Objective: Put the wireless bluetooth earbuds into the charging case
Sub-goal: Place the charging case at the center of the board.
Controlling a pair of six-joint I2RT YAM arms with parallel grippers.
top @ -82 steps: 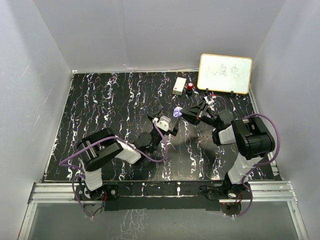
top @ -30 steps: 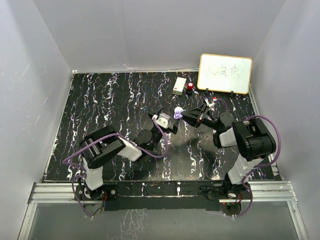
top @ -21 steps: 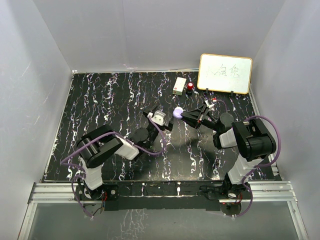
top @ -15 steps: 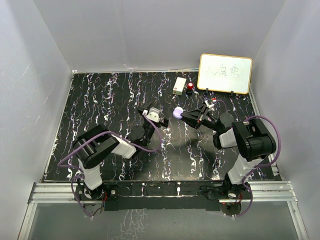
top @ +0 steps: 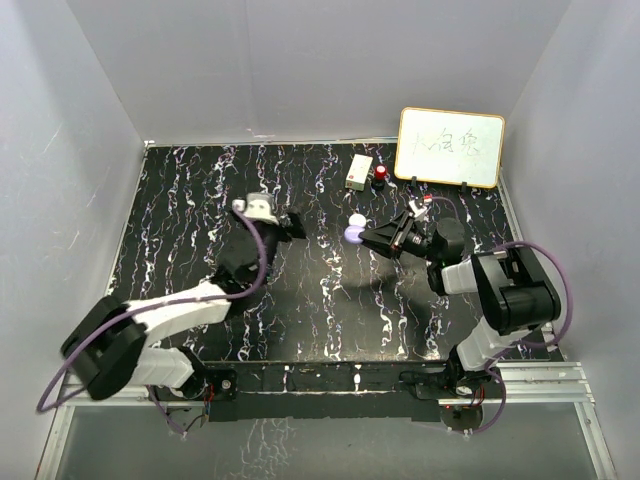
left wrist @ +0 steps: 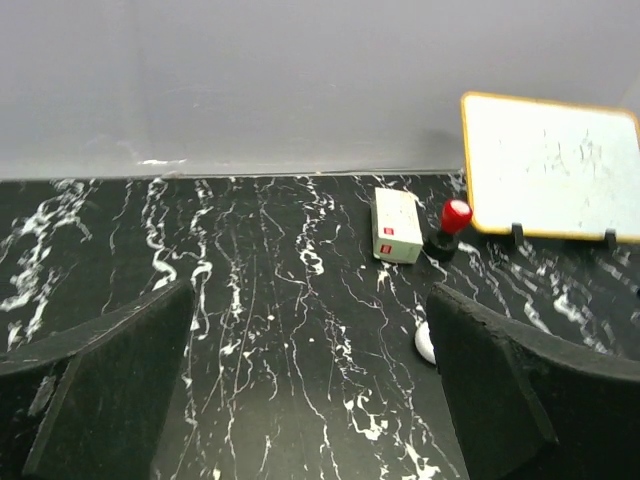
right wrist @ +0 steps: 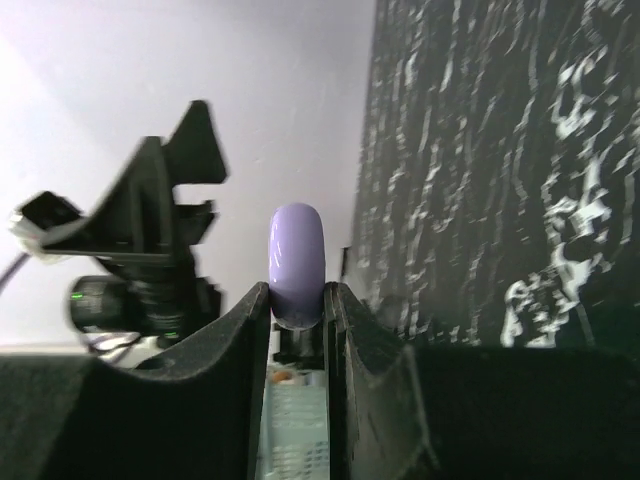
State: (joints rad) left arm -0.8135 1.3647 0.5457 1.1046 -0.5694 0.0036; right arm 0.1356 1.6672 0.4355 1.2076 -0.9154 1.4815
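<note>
My right gripper [top: 360, 238] is shut on a round lilac case [top: 352, 236] and holds it above the table's middle. In the right wrist view the case [right wrist: 296, 262] stands edge-on and closed between the fingertips, with my right gripper [right wrist: 296, 292] pinching its lower part. My left gripper [top: 285, 222] is open and empty, off to the left of the case. Its fingers stand wide apart over bare tabletop in the left wrist view [left wrist: 310, 305]. No earbuds show in any view.
A small white round piece [top: 358, 220] lies just behind the case; it also shows in the left wrist view [left wrist: 424, 343]. A white box [top: 358, 171], a red-topped knob [top: 381, 175] and a framed whiteboard [top: 450, 147] stand at the back right.
My left gripper has pulled away from the case and swung left and back, stretching the arm out. My right gripper still holds the lilac case and has shifted slightly.
</note>
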